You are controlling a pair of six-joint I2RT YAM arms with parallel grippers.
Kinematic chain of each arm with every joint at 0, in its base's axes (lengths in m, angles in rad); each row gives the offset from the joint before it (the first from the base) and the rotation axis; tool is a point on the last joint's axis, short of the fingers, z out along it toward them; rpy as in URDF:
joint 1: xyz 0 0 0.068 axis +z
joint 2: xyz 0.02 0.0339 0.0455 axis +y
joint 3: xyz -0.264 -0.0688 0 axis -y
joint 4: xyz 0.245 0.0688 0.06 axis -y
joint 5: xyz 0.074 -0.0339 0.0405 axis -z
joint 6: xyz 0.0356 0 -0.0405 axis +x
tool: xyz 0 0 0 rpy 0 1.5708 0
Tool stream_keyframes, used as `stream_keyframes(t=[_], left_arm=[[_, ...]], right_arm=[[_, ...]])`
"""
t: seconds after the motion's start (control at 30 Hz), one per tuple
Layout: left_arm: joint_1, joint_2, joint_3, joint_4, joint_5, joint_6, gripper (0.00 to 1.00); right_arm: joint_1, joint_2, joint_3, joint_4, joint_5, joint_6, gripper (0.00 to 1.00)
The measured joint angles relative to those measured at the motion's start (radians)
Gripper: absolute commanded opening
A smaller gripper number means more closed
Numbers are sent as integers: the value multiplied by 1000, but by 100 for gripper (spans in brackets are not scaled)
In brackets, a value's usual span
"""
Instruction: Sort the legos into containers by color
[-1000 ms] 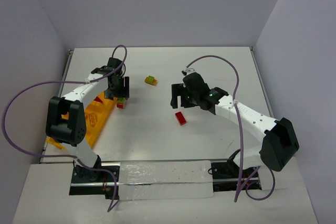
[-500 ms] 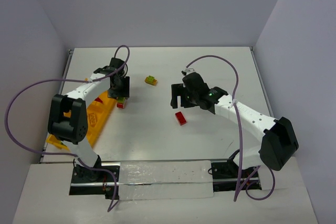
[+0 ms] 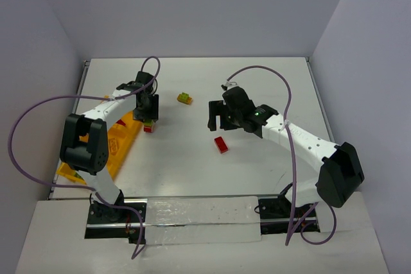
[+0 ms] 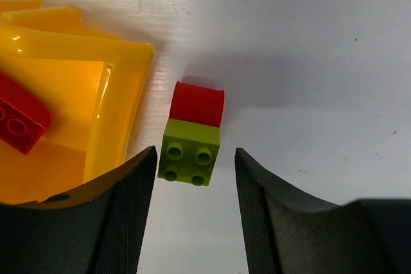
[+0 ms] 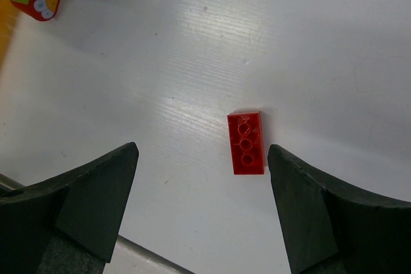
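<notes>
I see my left gripper (image 4: 194, 158) closing in around the green-and-red brick clump (image 4: 192, 134) at the table's (image 3: 192, 165) nine o'clock.

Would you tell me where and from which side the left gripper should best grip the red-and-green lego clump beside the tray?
From straight above, I'd say, pinching the lime green brick by its two flat sides: it lies studs-up, the left gripper straddles it with open jaws, and the tray rim crowds one side.
</notes>
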Motion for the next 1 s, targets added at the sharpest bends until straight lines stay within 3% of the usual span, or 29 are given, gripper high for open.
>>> stream_keyframes(t=[0.1, 0.27, 0.3, 0.37, 0.43, 0.67, 1.0], left_arm=[[0, 3, -1, 2, -2, 0, 42], [0, 4, -3, 9, -4, 0, 37], [0, 4, -3, 9, -4, 0, 31], [0, 4, -3, 10, -4, 0, 8], [0, 4, -3, 10, -4, 0, 0], [0, 2, 17, -4, 50, -24, 0], [-1, -137, 131, 23, 445, -128, 0]], right_arm=[[0, 0, 0, -1, 0, 0, 89], [0, 0, 0, -2, 0, 0, 89], [0, 0, 0, -2, 0, 0, 89], [0, 1, 2, -3, 0, 0, 89], [0, 1, 5, -4, 0, 0, 89], [0, 1, 42, -22, 2, -10, 89], [0, -47, 63, 65, -203, -153, 86]])
